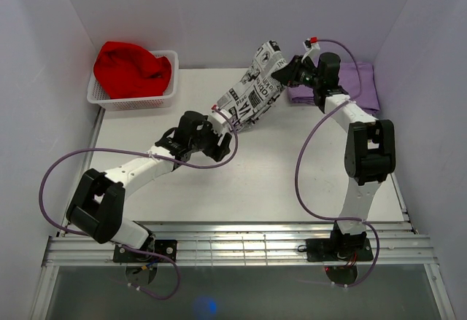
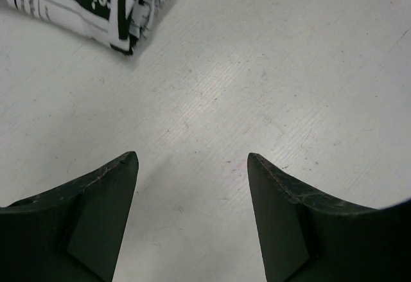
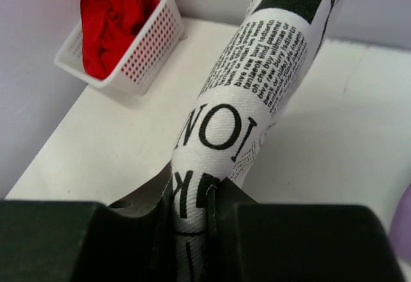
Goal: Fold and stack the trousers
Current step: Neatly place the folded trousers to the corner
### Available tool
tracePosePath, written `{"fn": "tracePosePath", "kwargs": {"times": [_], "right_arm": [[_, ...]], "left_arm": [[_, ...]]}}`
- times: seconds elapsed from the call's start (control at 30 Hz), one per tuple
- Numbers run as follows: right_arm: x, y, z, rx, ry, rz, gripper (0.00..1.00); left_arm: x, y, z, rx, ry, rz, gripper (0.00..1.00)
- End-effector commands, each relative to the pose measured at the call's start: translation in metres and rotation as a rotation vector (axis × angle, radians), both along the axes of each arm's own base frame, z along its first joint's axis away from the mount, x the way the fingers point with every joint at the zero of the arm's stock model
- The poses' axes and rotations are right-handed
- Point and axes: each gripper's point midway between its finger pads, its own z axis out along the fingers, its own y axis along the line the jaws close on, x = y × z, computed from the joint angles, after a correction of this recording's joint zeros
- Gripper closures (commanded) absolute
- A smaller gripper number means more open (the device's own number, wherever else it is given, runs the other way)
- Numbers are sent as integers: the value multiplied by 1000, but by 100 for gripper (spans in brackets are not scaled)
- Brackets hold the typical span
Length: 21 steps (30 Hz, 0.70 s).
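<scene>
White walls close in a scuffed white table (image 1: 255,181) on three sides. At its far left corner sits a white perforated basket (image 1: 135,100) heaped with red cloth (image 1: 131,68). At the far right lies a lilac cloth (image 1: 361,83). Between them the trousers (image 1: 255,87) stretch as a folded strip — one end pinched in the clenched right gripper (image 3: 192,198) and lifted, the other down on the surface near the left gripper (image 2: 192,160), whose jaws stand apart over bare tabletop, holding nothing.
</scene>
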Motion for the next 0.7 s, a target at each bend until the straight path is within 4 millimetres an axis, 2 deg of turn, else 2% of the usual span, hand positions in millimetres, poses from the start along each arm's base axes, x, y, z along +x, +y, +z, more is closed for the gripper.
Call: {"fn": "tracePosePath", "kwargs": {"times": [0.0, 0.07, 0.23, 0.37, 0.4, 0.5, 0.53, 0.6, 0.63, 0.67], "right_arm": [[34, -18, 63, -49, -245, -58, 92], [42, -21, 79, -66, -298, -60, 92], [56, -29, 97, -124, -382, -66, 92], [67, -38, 99, -174, -427, -78, 92], [70, -40, 109, -179, -455, -83, 92], [81, -47, 111, -197, -471, -96, 92], [84, -49, 125, -196, -504, -100, 92], [91, -51, 125, -201, -511, -106, 92], [94, -52, 138, -200, -540, -115, 92], [99, -52, 133, -199, -532, -119, 92]], "left_arm": [[3, 3, 18, -21, -66, 6, 20], [3, 3, 18, -20, -70, 10, 20], [0, 5, 14, -13, -67, 5, 20], [-2, 6, 12, -9, -67, 3, 20], [-2, 7, 13, -7, -68, 3, 20], [-3, 8, 12, -6, -70, 2, 20], [-3, 8, 12, -5, -74, 0, 20], [-4, 8, 11, -3, -71, 0, 20], [-4, 9, 11, -5, -71, 3, 20], [-3, 9, 10, -4, -69, 7, 20]]}}
